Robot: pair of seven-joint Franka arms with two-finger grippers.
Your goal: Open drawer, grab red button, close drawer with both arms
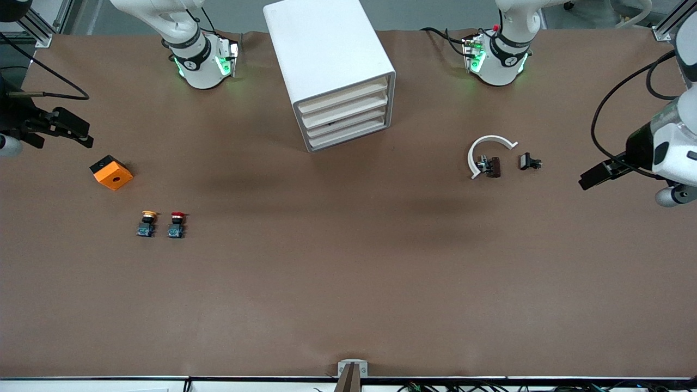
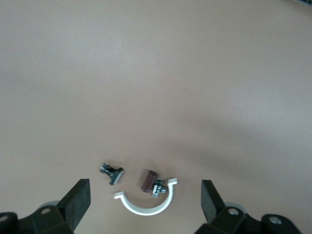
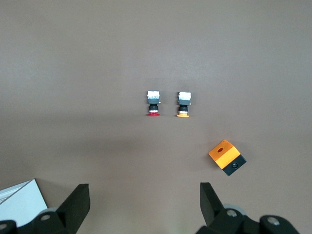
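The red-capped button [image 1: 176,224] lies on the brown table, toward the right arm's end; it also shows in the right wrist view [image 3: 153,103]. The white drawer cabinet [image 1: 332,71] stands between the arm bases with all its drawers shut; a corner shows in the right wrist view [image 3: 19,200]. My right gripper [image 1: 75,130] is open and empty, over the table edge at the right arm's end, close to the orange cube; its fingers [image 3: 78,202] stand wide apart. My left gripper [image 1: 596,177] is open and empty over the left arm's end of the table; its fingers [image 2: 80,197] are wide apart.
A yellow-capped button [image 1: 146,224] lies beside the red one. An orange cube with a hole [image 1: 111,172] lies farther from the front camera than both buttons. A white half-ring clamp [image 1: 486,152], a brown block [image 2: 148,180] and a small black part [image 1: 529,161] lie toward the left arm's end.
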